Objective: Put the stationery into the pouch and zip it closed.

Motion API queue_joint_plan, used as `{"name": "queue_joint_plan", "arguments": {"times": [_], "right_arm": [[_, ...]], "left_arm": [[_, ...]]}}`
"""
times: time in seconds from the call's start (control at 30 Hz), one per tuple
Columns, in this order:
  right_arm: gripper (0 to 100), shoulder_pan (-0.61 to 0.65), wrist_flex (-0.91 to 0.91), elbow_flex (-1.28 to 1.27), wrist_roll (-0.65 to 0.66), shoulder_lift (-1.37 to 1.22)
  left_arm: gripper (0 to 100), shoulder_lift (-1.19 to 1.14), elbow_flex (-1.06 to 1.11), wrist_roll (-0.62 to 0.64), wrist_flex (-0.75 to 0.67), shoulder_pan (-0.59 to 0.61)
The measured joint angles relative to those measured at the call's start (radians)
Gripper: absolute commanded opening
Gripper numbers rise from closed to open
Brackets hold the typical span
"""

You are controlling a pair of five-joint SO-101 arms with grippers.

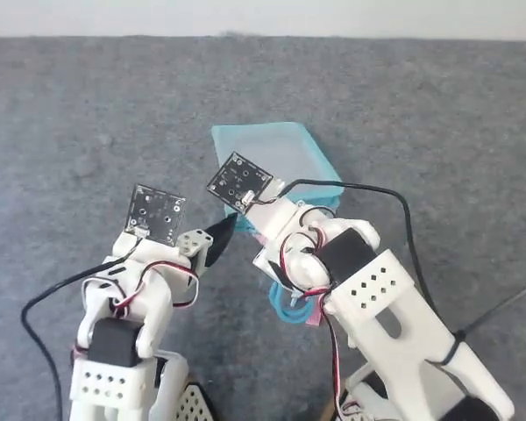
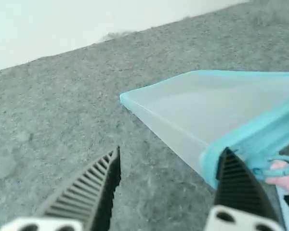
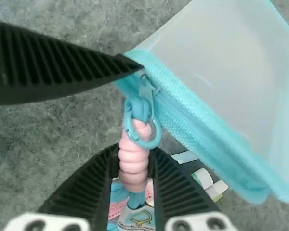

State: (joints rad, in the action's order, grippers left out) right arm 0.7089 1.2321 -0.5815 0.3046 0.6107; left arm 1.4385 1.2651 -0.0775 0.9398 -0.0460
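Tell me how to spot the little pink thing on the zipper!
Find the see-through blue pouch in the middle of the grey mat. At its corner nearest the arms hangs a blue zipper ring, and on it sits the pink tag, pinched between the fingers of the right gripper. It is bumpy like stacked rings, unlike the smooth pouch and black fingers.

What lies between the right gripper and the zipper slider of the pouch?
A pink ribbed pull, clamped in the right gripper, and a teal ring joining it to the zipper slider, as the right wrist view shows.
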Motion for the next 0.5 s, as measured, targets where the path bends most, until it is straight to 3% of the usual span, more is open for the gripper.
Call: {"name": "queue_joint_plan", "arguments": {"times": [0.5], "right_arm": [[0.6,0.003,0.086,0.000,0.000,0.187]], "left_arm": [[27,0.002,0.043,0.003,-0.021,-0.003]]}}
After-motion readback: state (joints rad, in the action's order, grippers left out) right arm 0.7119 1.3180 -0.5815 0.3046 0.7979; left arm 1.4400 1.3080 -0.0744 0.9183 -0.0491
